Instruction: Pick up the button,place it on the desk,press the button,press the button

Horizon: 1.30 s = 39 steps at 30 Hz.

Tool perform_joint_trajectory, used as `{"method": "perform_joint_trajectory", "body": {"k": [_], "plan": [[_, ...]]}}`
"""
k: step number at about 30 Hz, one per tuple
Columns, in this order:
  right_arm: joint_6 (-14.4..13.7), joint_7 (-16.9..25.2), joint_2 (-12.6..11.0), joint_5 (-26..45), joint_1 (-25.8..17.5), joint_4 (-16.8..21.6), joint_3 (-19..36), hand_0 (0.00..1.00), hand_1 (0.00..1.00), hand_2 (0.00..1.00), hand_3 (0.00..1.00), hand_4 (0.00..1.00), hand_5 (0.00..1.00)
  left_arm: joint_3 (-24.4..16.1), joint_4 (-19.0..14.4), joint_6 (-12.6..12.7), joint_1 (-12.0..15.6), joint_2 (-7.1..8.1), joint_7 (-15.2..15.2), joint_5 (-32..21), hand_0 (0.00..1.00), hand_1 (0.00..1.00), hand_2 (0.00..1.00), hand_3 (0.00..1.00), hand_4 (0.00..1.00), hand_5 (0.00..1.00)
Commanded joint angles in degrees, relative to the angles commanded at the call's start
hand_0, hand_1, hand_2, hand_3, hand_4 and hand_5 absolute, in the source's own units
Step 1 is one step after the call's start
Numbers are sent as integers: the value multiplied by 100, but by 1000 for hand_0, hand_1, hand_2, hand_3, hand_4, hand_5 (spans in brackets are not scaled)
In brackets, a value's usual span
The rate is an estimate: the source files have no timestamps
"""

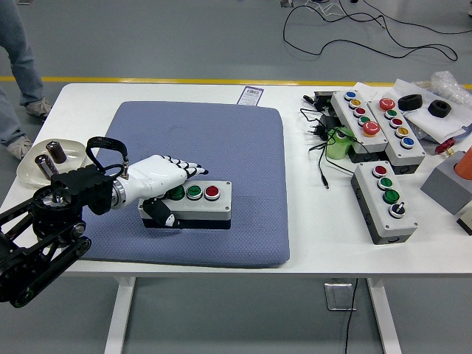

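Under the left hand lies the button box, released at its left end on the blue mat. Placing seems finished; next, move the hand off and press a button.

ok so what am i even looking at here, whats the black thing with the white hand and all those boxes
This is one picture from a camera high on a humanoid robot, looking down over its white table. The black arm coming in from the left is the robot's own left arm, and it ends in a white five-fingered left hand. That hand lies over the left end of a grey button box with green and red buttons, fingers spread open. The box sits on a blue mat. The right arm is out of view. To the right lie more button boxes and black cables. At the far left is a small white dish. A person's legs show at the top left.
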Motion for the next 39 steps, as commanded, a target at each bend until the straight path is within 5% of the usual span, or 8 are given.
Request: {"method": "perform_joint_trajectory", "body": {"k": [6,7,8,13,14,19,20,39], "plan": [[1,9,-1,5,3,0,2,659,652,707,609,468,327,-687,-601,84,298,-5,102,-181,983,998,998,998,998,468],[2,9,-2,8,3,0,0,659,652,707,609,468,327,-827,-720,178,355,-21,193,-331,983,998,998,998,998,468],[2,9,-1,5,4,0,1,659,652,707,609,468,327,-945,-824,279,398,-36,292,-476,830,913,958,998,868,697],[6,9,-2,3,5,0,1,659,652,707,609,468,327,-1188,-1214,944,521,-80,759,-935,830,913,958,998,868,697],[6,8,-2,0,5,0,2,659,652,707,609,468,327,-1172,-1294,1111,543,-82,862,-1062,266,370,404,811,754,998],[7,8,-2,4,5,0,0,659,652,707,609,468,327,-1090,-1496,1665,591,-109,1131,-1571,266,370,404,811,754,998],[7,9,-2,3,5,0,1,659,652,707,609,469,327,-1069,-1510,1680,592,-116,1171,-1608,25,38,103,640,695,998],[8,9,-2,3,18,0,4,659,652,707,610,469,327,-427,-1471,516,600,-162,1678,-1847,6,2,2,617,611,998]]}}
